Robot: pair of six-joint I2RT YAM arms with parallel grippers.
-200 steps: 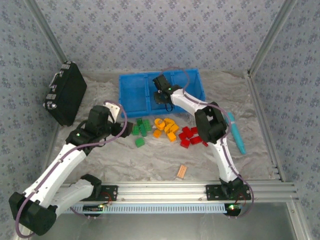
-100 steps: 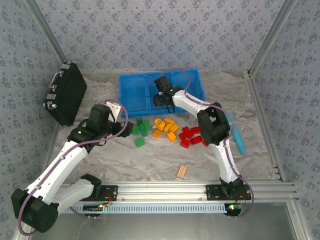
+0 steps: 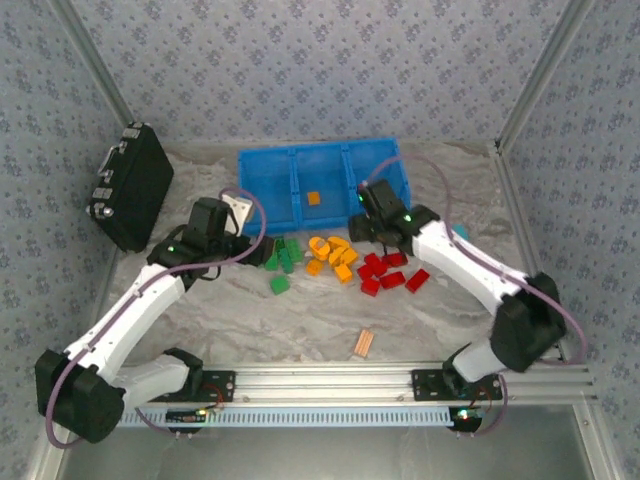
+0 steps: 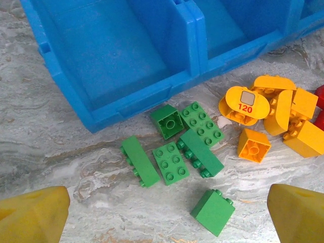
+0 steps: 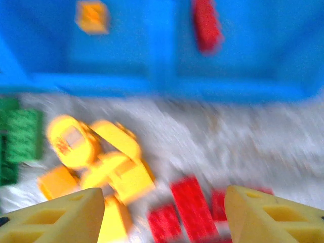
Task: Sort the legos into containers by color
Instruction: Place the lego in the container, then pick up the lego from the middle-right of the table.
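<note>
White arms (image 3: 130, 310), black joints (image 3: 525, 322), yellow fingers (image 4: 30, 217)

Over on the far left, a black hard case (image 3: 130, 198) with metal latches stands tilted against the patterned wall. Down near the front, a pale orange striped flat piece (image 3: 365, 343) lies alone on the marbled tabletop (image 3: 300, 315), just short of the metal rail (image 3: 330, 378).

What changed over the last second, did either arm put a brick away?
The right gripper pulled back from over the blue bin's middle compartment toward the red bricks; it is open and empty. An orange brick now lies where that gripper hung. The left gripper, open, edged slightly toward the green bricks. The piles and the black case stayed put.
</note>
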